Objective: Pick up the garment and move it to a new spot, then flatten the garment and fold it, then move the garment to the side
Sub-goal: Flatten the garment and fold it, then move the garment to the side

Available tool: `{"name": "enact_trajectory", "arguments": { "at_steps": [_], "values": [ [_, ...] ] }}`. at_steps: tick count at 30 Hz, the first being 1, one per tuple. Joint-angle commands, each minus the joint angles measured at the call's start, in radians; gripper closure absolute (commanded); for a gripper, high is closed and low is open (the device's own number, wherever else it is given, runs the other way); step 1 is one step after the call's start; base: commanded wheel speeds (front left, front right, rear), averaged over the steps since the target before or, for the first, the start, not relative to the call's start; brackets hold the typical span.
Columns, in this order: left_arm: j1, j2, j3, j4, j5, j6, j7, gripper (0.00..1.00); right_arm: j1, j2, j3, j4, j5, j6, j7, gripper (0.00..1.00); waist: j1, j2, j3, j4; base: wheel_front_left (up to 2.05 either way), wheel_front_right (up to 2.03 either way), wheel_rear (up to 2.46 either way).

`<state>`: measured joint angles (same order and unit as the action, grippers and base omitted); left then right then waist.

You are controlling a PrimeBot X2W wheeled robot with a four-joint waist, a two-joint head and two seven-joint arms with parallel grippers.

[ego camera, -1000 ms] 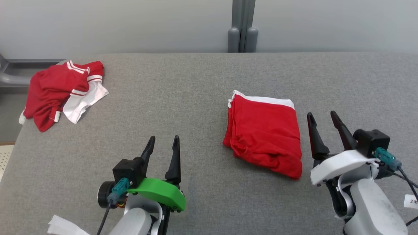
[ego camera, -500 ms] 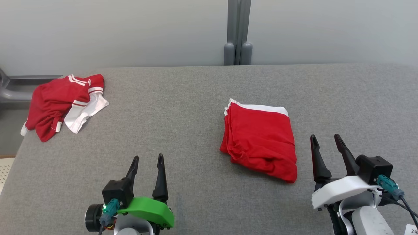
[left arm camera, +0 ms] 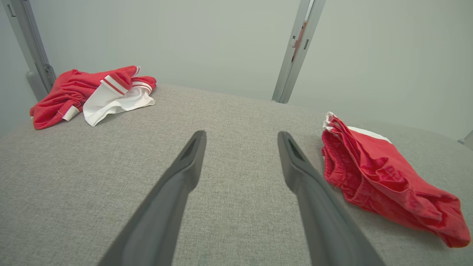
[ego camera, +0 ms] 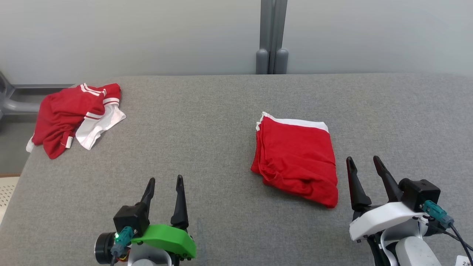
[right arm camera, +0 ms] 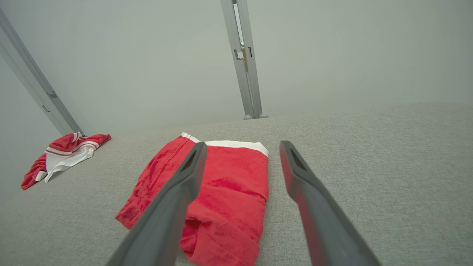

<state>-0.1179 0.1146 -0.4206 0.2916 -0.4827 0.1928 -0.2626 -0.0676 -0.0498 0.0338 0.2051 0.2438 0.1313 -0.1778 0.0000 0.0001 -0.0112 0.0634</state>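
Observation:
A red garment with a white waistband lies folded on the grey table, right of centre; it also lies at the right of the left wrist view. My right gripper stands open just right of its near corner, apart from it, and its left finger crosses the folded garment in the right wrist view. My left gripper is open over bare cloth, well left of it. A second red and white garment lies crumpled at the far left corner.
The table's left edge runs beside the crumpled garment, with a grey metal frame behind it. A grey post rises against the pale wall at the back. Bare grey cloth spreads between the two garments.
The head view has shifted, so everything sits lower in the picture. Both open grippers have drawn back toward me, away from the folded garment. The garments have not moved.

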Motion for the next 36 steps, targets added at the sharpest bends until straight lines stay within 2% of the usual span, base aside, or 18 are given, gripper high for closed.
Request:
{"name": "enact_trajectory", "arguments": {
  "at_steps": [1, 14, 18, 21, 28, 36],
  "values": [
    [0.012, 0.000, 0.006, 0.001, 0.011, -0.006, -0.003, 0.00, 0.002, -0.002, 0.001, 0.003, 0.003, -0.001, -0.001, 0.00, 0.0000, -0.0001, 0.000, 0.000, 0.00, 0.00, 0.00],
    [0.013, -0.006, 0.014, 0.013, 0.026, -0.008, -0.002, 0.00, -0.026, -0.001, -0.025, 0.032, -0.014, -0.001, 0.020, 0.00, 0.0000, -0.0001, 0.000, -0.001, 0.00, 0.00, 0.00],
    [0.003, -0.006, 0.007, 0.013, 0.032, -0.013, -0.002, 0.00, -0.078, -0.017, -0.040, 0.036, -0.055, -0.001, 0.079, 0.00, 0.0000, -0.0001, 0.002, 0.021, 0.00, 0.00, 0.00],
    [0.000, -0.006, 0.004, 0.007, 0.033, -0.013, -0.002, 0.00, -0.114, -0.031, -0.058, 0.050, -0.026, -0.001, 0.139, 0.00, 0.0000, -0.0001, 0.004, 0.042, 0.00, 0.00, 0.00],
    [-0.007, -0.003, -0.006, -0.010, 0.036, -0.008, -0.001, 0.00, -0.190, -0.096, -0.100, 0.165, 0.051, -0.001, 0.279, 0.00, 0.0000, -0.0001, 0.036, 0.110, 0.00, 0.00, 0.00],
    [-0.030, 0.002, -0.005, -0.038, 0.038, -0.005, 0.000, 0.00, -0.263, -0.141, -0.109, 0.333, 0.099, -0.001, 0.354, 0.00, 0.0000, -0.0001, 0.107, 0.195, 0.00, 0.00, 0.00]
  ]
}}
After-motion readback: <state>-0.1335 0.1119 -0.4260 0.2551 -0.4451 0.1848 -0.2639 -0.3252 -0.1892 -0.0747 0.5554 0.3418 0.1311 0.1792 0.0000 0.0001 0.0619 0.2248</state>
